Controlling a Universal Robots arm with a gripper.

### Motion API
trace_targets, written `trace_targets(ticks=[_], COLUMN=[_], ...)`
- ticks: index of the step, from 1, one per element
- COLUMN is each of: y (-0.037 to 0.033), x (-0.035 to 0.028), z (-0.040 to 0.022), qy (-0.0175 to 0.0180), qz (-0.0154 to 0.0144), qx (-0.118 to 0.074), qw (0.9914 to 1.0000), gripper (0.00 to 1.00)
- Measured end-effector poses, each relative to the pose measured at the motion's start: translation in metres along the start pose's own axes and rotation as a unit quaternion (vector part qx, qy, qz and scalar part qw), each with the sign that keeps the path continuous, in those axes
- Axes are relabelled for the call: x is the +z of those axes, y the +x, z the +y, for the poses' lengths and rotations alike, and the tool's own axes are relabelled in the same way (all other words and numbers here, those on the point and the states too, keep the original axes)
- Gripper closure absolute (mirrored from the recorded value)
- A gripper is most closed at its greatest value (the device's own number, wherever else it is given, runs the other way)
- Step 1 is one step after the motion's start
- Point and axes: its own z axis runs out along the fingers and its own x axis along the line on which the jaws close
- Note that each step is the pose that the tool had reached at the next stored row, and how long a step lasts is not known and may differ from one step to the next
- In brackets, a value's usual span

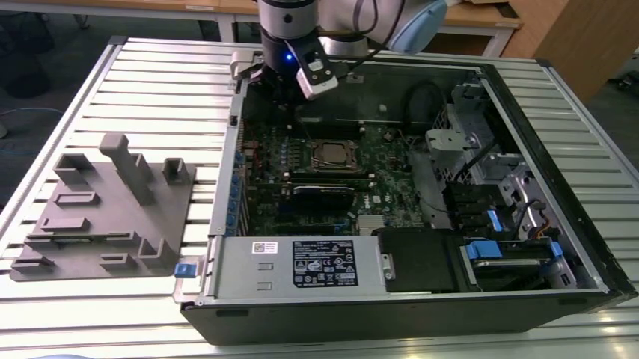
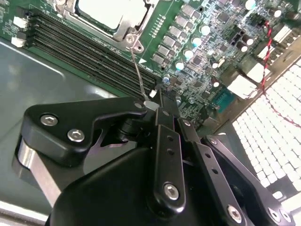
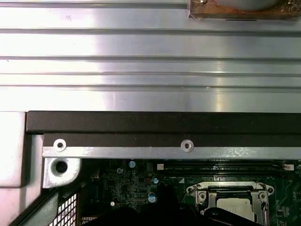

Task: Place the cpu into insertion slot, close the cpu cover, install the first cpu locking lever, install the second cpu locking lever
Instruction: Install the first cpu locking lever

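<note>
While arm (image 1: 289,22) reaches down into pc case (image 1: 399,318), claw (image 2: 153,104) clamps thin lever (image 2: 137,70) nr cpu (image 2: 110,12).

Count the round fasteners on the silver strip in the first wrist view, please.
2 on the silver strip: one fastener by the corner bracket, one nearer the cpu. Others may lie outside the picture.
</note>
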Motion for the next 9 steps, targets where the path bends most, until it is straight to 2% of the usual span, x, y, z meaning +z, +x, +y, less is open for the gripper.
trace_targets(ticks=[9], y=[-0.0158], x=[0.0012], z=[0.0016], qy=[0.0002], qz=[0.0000], qx=[0.000], qw=[1.00000], gripper=[0.89])
